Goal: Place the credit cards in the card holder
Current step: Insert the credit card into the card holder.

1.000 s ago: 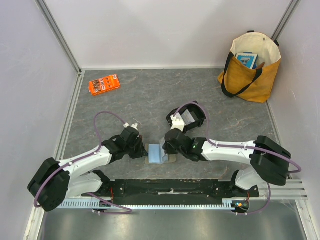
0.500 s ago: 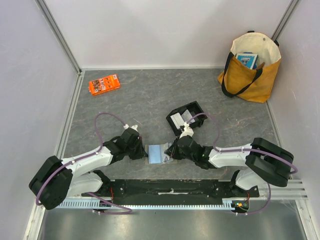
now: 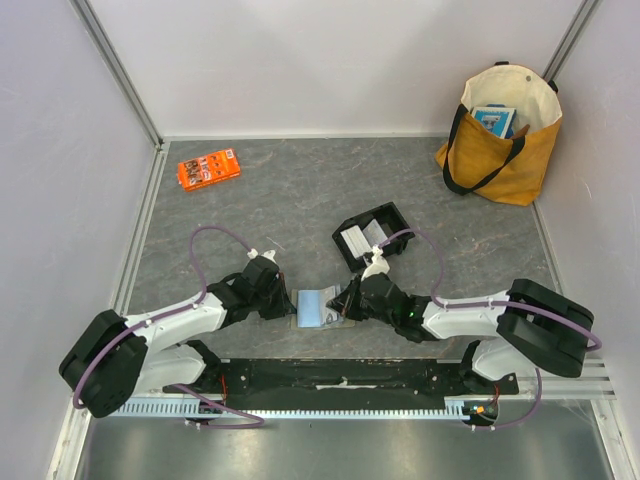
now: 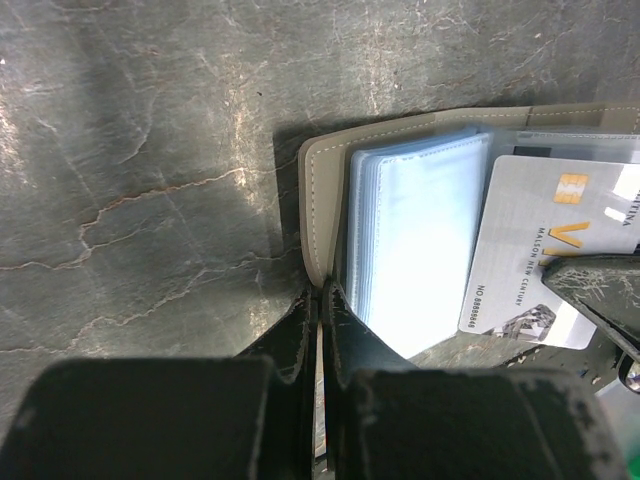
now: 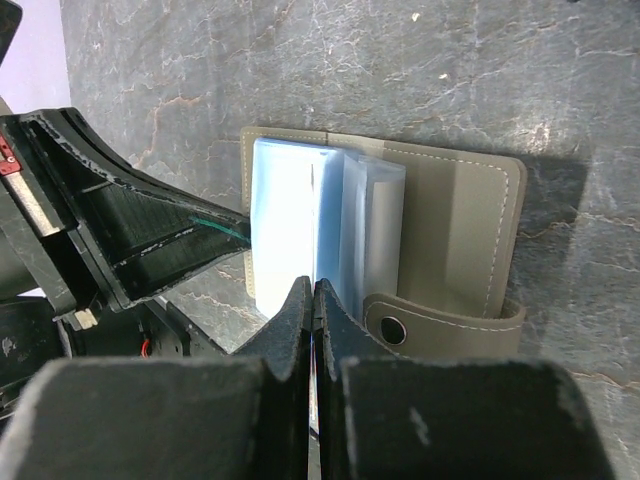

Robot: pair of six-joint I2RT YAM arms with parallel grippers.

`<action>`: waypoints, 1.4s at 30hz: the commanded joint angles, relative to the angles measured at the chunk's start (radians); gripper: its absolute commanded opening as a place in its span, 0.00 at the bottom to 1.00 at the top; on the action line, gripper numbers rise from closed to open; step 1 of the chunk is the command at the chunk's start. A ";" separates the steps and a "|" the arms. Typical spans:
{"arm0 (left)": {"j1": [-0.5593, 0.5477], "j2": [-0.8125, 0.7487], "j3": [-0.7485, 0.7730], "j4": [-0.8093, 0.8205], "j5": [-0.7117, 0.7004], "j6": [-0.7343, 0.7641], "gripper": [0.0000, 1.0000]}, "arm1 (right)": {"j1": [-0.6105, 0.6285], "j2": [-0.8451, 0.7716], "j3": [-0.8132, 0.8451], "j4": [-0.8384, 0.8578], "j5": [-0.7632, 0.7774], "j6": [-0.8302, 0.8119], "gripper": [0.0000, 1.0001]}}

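Lower centre of the top view: the holder (image 3: 316, 308) lies open. The left gripper (image 4: 320, 312) is clamped on its edge, the right gripper (image 5: 314, 300) on a card (image 4: 535, 250).

Tabletop (image 3: 300, 190): dark grey marbled slab with pale veining, four items resting on it.
Far left, a flat orange rectangular packet (image 3: 208, 169). Near centre, a black open plastic tray (image 3: 392, 212). Far right corner, a mustard-yellow fabric tote bag (image 3: 495, 160) with black handles, standing upright. Near edge, centre, a taupe-grey stitched card holder (image 3: 316, 308), lying open with its pale blue clear sleeves facing up, close to the tray, well apart from packet and bag.
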 commanded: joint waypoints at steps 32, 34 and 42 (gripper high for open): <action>-0.003 -0.004 -0.014 0.002 0.001 -0.026 0.02 | 0.002 0.142 -0.029 0.167 -0.023 0.096 0.00; -0.003 -0.005 -0.013 0.005 0.001 -0.028 0.02 | 0.004 0.160 -0.029 0.188 -0.026 0.095 0.00; -0.003 -0.008 -0.019 0.005 0.000 -0.029 0.02 | 0.002 0.183 -0.041 0.182 0.009 0.115 0.00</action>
